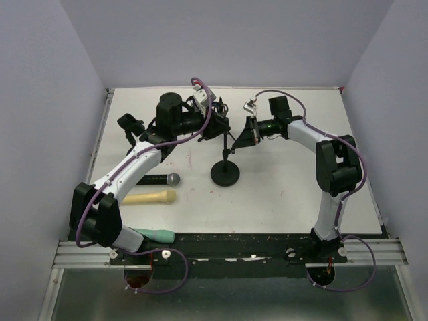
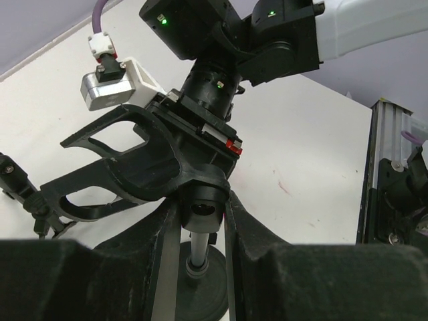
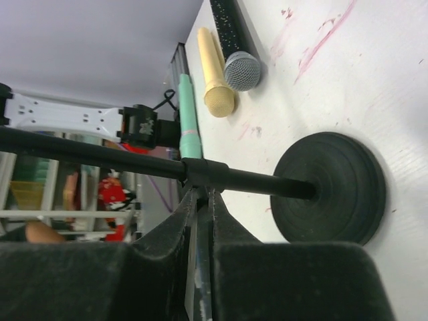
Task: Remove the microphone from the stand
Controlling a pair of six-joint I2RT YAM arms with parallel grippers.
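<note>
Mid-surface, well away from every edge, the stand (image 1: 225, 172) rises from its round base. The left tool (image 2: 202, 212) is pinched shut on a black fitting high on the stand. The right tool (image 3: 202, 195) is closed on the pole's collar from the right. The black microphone (image 1: 162, 178) lies flat on the surface (image 1: 287, 194) just left of the base. The beige microphone (image 1: 152, 196) lies beside it on the near side, and the green microphone (image 1: 155, 235) lies along the near edge. Bare surface spreads right of and nearer than the base.

White counter (image 1: 281, 194), pink smudges. On it: black stand (image 1: 225, 174) on round base, black microphone (image 1: 160, 179), cream microphone (image 1: 150, 196), green microphone (image 1: 155, 235) at near edge.
</note>
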